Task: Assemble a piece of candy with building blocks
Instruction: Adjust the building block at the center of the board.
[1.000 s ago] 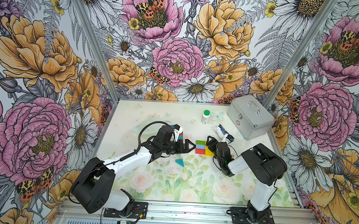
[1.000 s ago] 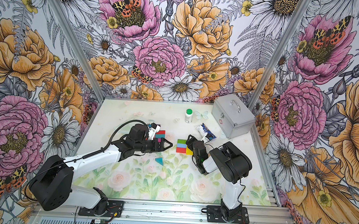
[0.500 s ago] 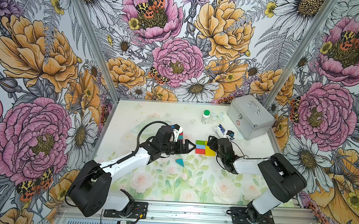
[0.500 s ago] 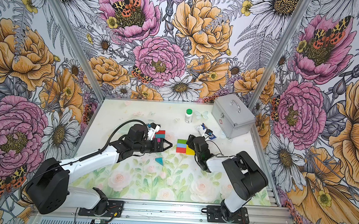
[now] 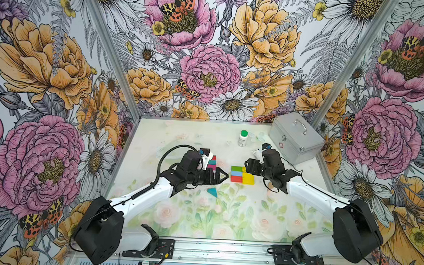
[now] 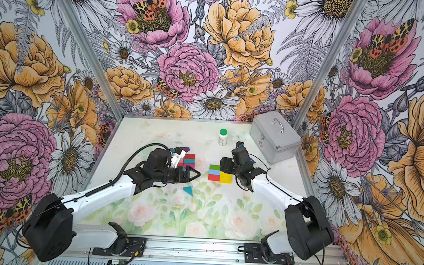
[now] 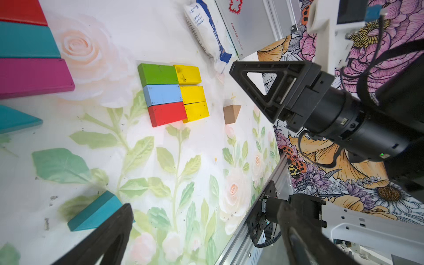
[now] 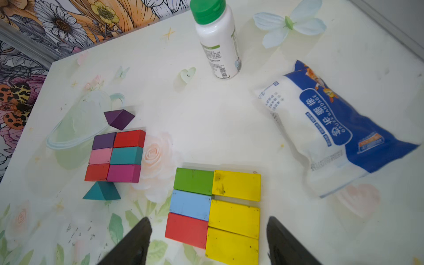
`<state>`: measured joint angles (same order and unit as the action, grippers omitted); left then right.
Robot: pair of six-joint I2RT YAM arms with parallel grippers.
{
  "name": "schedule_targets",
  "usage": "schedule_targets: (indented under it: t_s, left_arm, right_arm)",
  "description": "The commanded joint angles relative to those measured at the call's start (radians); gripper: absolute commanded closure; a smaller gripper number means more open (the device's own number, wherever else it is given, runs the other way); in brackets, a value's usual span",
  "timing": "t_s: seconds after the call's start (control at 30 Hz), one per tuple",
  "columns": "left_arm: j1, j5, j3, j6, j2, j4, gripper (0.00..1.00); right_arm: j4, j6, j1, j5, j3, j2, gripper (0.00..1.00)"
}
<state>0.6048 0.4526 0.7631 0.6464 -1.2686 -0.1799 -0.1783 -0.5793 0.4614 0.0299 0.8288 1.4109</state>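
Six building blocks [image 5: 242,175] lie flat in the middle of the desk [image 5: 200,220], pushed together into one slab: green, light blue and red in a column, with three yellow ones alongside. The right hand [image 8: 209,241] hovers just beside the slab's yellow side, fingers apart and holding nothing. The left hand [image 7: 202,231] has its fingers spread wide, also empty, between a second six-block cluster [image 5: 211,162] and a loose teal triangle [image 5: 212,191]. A tan triangle [image 7: 231,113] lies near the yellow blocks.

Bare table [image 8: 160,128] opens between the red-teal blocks [image 8: 115,156] and green-yellow blocks [image 8: 215,206]; packet [image 8: 332,128] and bottle [image 8: 218,43] stand beyond.
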Motion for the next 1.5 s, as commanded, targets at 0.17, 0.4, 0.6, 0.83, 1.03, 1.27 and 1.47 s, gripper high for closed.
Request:
schedule_targets:
  t_s: [0.17,0.4,0.6,0.83,1.03,1.27,1.47]
  left_arm:
    - [-0.031,-0.036,-0.039,-0.019,0.033,-0.018,0.01]
    - [-0.033,-0.032,-0.03,-0.024,0.02,-0.015,0.01]
    - [-0.034,-0.036,-0.041,-0.016,0.03,-0.012,0.01]
    - [-0.046,-0.042,-0.046,-0.017,0.039,-0.021,0.01]
    - [-0.046,-0.042,-0.045,-0.013,0.038,-0.013,0.01]
    - [-0.046,-0.043,-0.047,-0.013,0.042,-0.018,0.01]
    - [-0.046,-0.045,-0.049,-0.011,0.042,-0.018,0.01]
  right_arm:
    - [-0.13,-0.072,0.125,0.059,-0.082,-0.01,0.2]
    - [-0.112,-0.073,0.133,0.042,-0.078,0.038,0.19]
    - [-0.022,-0.092,0.135,0.083,-0.074,0.13,0.2]
    - [0.003,-0.101,0.14,0.057,-0.07,0.152,0.19]
    - [0.012,-0.103,0.14,0.035,-0.07,0.163,0.2]
    - [0.021,-0.102,0.138,0.024,-0.063,0.179,0.2]
    - [0.024,-0.099,0.138,0.021,-0.052,0.191,0.2]
